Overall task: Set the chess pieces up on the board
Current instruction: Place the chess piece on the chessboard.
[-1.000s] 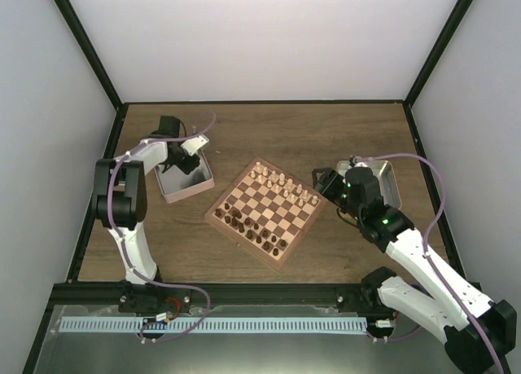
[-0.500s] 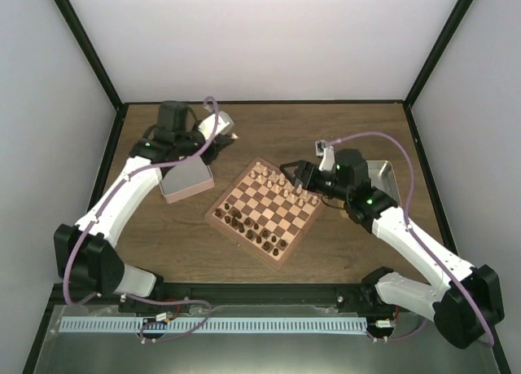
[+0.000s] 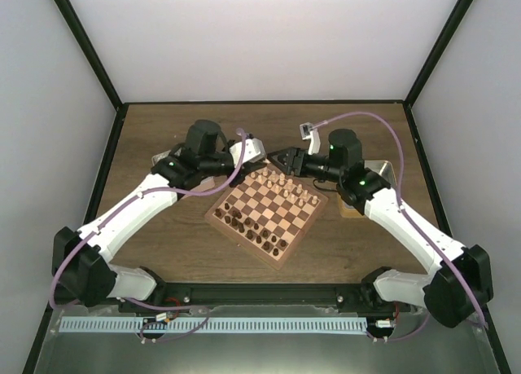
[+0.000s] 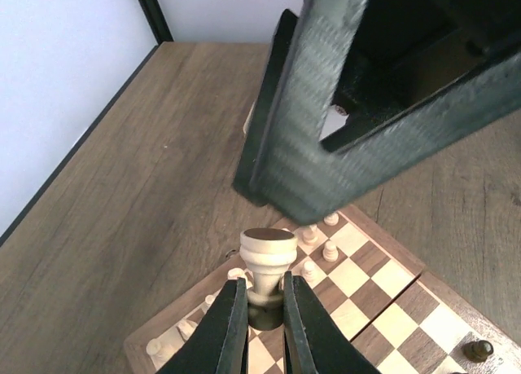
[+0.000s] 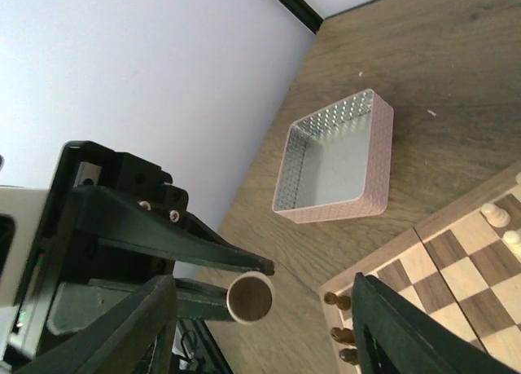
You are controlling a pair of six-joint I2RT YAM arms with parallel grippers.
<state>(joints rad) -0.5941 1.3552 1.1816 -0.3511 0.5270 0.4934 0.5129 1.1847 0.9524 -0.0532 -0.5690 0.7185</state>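
The board [image 3: 269, 208] lies as a diamond in the middle of the table, with light chess pieces [image 3: 285, 185] along its far right side and dark ones [image 3: 248, 227] along its near left. Over the board's far corner my left gripper [image 3: 262, 156] is shut on a light beige chess piece [image 4: 267, 260], held by its stem, base outward. My right gripper [image 3: 282, 160] faces it, open, its fingers [image 5: 391, 325] either side of the piece's round base [image 5: 250, 297] and apart from it. In the left wrist view my left gripper [image 4: 264, 288] hangs above the board [image 4: 374, 309].
A pink mesh tray [image 5: 338, 162] sits on the table left of the board, empty in the right wrist view. A silver tray [image 3: 389, 172] lies right of the board, partly under my right arm. Black frame posts and pale walls enclose the table.
Both arms swung in from their trays to the board's far corner. The left brought the light piece with it; the right gripper now faces it, open.
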